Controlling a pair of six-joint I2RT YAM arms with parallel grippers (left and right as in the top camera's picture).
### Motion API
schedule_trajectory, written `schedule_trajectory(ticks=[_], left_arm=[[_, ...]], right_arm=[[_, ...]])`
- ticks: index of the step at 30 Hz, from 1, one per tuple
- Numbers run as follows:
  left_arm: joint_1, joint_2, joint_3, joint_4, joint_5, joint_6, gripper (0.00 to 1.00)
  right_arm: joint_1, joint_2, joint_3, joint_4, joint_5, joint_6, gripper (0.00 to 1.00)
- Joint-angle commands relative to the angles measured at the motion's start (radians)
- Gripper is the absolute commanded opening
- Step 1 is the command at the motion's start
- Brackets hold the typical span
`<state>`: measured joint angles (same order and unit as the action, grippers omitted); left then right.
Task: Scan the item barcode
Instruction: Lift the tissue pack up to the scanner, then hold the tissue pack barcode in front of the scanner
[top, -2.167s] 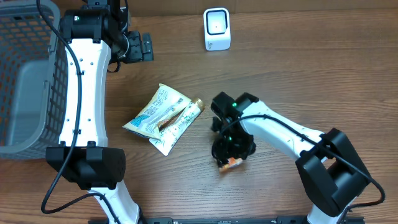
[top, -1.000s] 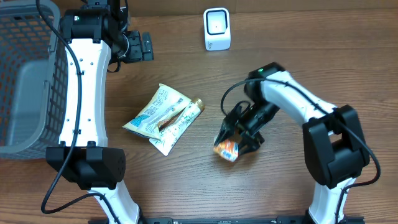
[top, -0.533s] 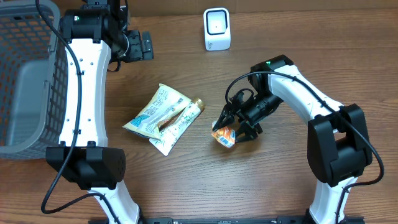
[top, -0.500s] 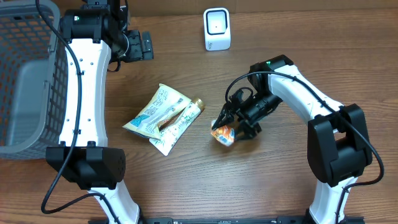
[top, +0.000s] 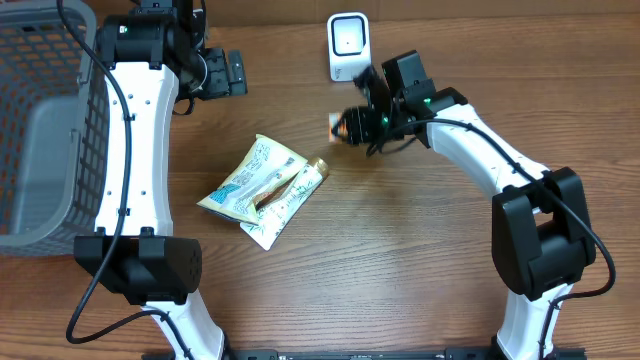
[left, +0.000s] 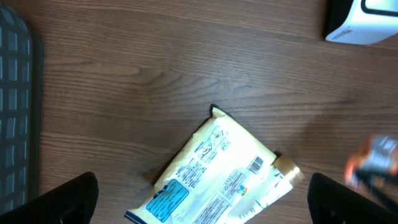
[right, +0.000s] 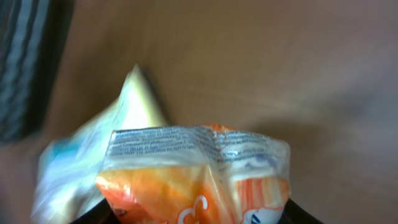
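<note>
Overhead: scanner (top: 348, 45) stands at 12 o'clock on tabletop (top: 420, 270). Right arm (top: 470, 150) reaches in from 4 o'clock; right jaws clamped on orange snack pkt (top: 345, 126), held off the wood, just at 6 o'clock of scanner, near it but not touching. Pale pkts (top: 262, 190) lie overlapped at 7 o'clock of the held pkt, well apart. Basket (top: 40, 60) at 9 o'clock edge. Left jaws spread wide, holding nothing, parked by 11 o'clock.

Left wrist: left fingers (left: 68, 199) far apart at bottom corners, nothing btwn. Pale pkts (left: 211, 168) at 6 o'clock, scanner (left: 367, 18) corner at 1 o'clock, orange snack pkt (left: 373, 158) a blur at 3 o'clock.

Right wrist: orange snack pkt (right: 199, 180) fills lower frame, crimped top seal w/ small print facing cam. Pale pkts (right: 87, 168) blurred behind at 8 o'clock. No barcode visible here; can't tell which face carries it.

Risks, my read: grip looks to sit on soft foil, so pkt may twist or slip out if wrist rotates fast. Barcode may face away from scanner window, or crinkled foil may bend it, so no read. Pkt is close to scanner, so an overshoot could knock the unit over.
</note>
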<state>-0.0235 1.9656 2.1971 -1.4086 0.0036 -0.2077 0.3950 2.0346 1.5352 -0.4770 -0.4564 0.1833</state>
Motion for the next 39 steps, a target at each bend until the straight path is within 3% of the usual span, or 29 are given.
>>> schedule_trajectory(ticks=[1, 6, 19, 30, 39], left_arm=[[0.01, -0.009, -0.005, 0.003, -0.011, -0.016, 1.0], [0.01, -0.009, -0.005, 0.002, -0.014, -0.016, 1.0], [0.01, -0.009, -0.005, 0.003, -0.013, -0.016, 1.0], [0.01, -0.009, -0.005, 0.003, -0.013, -0.016, 1.0], [0.01, -0.009, -0.005, 0.003, -0.013, -0.016, 1.0]], right_arm=[[0.026, 0.006, 0.027, 0.142, 0.316, -0.027, 0.52], [0.027, 0.07, 0.027, 0.476, 0.505, -0.034, 0.51], [0.0, 0.312, 0.03, 1.038, 0.613, -0.073, 0.58], [0.0, 0.405, 0.113, 1.118, 0.612, -0.081, 0.59], [0.009, 0.528, 0.386, 0.915, 0.579, -0.092, 0.57]])
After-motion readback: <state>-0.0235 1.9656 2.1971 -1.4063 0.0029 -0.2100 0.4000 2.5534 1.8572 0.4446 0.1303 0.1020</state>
